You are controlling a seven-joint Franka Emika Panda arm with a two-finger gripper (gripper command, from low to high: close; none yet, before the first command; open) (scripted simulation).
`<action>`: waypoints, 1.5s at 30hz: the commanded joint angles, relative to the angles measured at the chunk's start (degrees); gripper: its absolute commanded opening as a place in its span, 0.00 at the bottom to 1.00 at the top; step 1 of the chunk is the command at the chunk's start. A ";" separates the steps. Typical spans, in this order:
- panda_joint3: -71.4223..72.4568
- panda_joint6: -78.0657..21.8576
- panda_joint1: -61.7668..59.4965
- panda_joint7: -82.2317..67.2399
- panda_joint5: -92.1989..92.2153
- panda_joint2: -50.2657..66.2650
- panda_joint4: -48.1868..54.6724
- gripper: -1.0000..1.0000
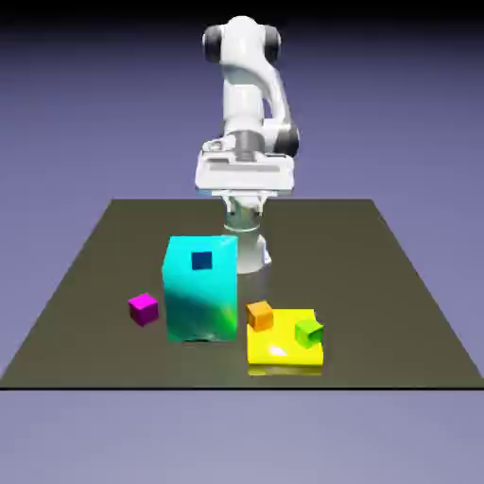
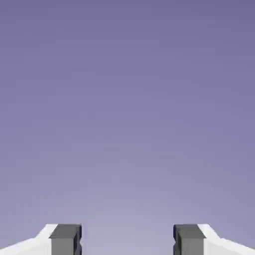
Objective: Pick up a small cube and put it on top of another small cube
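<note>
The claw (image 2: 127,241) hangs wide apart and empty (only backdrop shows between its tips). The magenta cube (image 1: 143,308) sits alone on the surface (image 1: 397,284), the orange cube (image 1: 260,315) on the yellow slab (image 1: 284,352). Descending beside the tall cyan block (image 1: 199,288) risks a knock.

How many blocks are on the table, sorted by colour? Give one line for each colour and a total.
Magenta small cube: 1
Dark blue small cube: 1
Orange small cube: 1
Green small cube: 1
Cyan tall block: 1
Yellow flat block: 1
Total: 6
</note>
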 commanded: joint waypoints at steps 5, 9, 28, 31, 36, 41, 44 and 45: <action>0.85 -6.14 -10.38 5.91 9.54 7.15 1.95 0.50; 1.52 -11.04 -18.69 10.64 17.16 12.86 3.50 0.50; 4.74 -34.36 -58.14 33.10 53.39 40.02 10.90 0.50; 5.51 -33.34 -58.35 31.83 55.77 42.42 11.59 0.50; 8.76 -27.55 -57.16 24.93 64.47 51.68 14.28 0.50; 6.57 -31.44 -57.96 29.56 58.63 45.46 12.47 0.00; 3.66 -34.51 -58.81 33.08 53.08 39.68 11.00 0.00; 1.68 -34.49 -58.64 32.43 51.15 38.36 11.29 0.00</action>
